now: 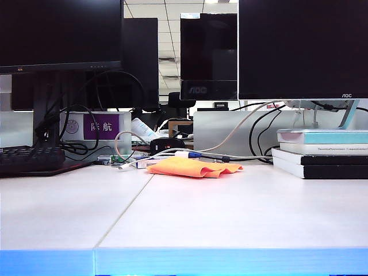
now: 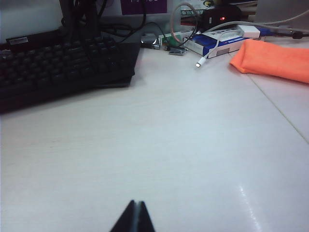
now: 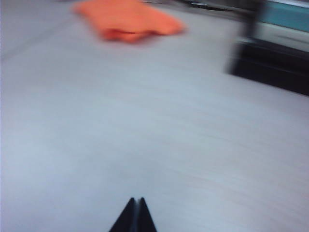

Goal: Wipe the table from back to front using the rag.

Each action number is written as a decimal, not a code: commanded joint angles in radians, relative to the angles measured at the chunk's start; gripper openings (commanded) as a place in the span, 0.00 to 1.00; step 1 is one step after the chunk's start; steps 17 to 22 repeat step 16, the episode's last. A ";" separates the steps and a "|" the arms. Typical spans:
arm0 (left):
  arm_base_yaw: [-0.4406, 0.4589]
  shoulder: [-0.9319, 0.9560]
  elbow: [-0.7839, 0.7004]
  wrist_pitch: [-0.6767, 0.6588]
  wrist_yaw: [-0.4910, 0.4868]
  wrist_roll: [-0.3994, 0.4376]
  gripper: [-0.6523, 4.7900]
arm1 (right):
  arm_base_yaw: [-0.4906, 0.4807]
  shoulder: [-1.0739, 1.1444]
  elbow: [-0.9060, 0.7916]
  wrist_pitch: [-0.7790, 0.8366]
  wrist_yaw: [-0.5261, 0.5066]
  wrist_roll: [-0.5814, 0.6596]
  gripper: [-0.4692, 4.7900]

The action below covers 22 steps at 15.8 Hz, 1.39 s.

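The wide flat white table [image 1: 230, 213] has a thin seam between its two panels and a light blue front edge. The bright orange, soft, rumpled rag [image 1: 192, 167] lies flat toward the back edge, just right of the seam, touched by neither gripper. Directly behind it run a white cable with a blue plug [image 1: 190, 154] and other loose cords.

At the back left corner sits a black keyboard [image 1: 31, 158]. At the back right, a stack of books [image 1: 322, 154], teal and white above black, rests on the table, well apart from the rag. Dark monitors [image 1: 302, 49] stand along the back edge.

The left gripper [image 2: 133, 217] shows only its dark fingertips, pressed together and holding nothing, over bare table surface near the front, with the keyboard and rag well beyond it. The right gripper [image 3: 133, 215] likewise has its jaws closed and empty, above bare table, the rag far ahead of it. The right wrist view is blurred. Neither arm appears in the exterior view.
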 commanded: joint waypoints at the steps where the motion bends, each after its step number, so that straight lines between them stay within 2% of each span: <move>1: 0.001 -0.002 -0.002 -0.018 -0.003 -0.003 0.11 | -0.106 -0.001 -0.055 0.194 0.032 0.006 0.09; 4: 0.000 -0.002 -0.002 -0.018 -0.003 -0.003 0.11 | -0.194 -0.001 -0.059 0.196 0.037 0.093 0.09; 22: 0.001 -0.002 -0.002 -0.018 -0.003 -0.003 0.11 | -0.195 -0.001 -0.059 0.171 0.034 0.104 0.09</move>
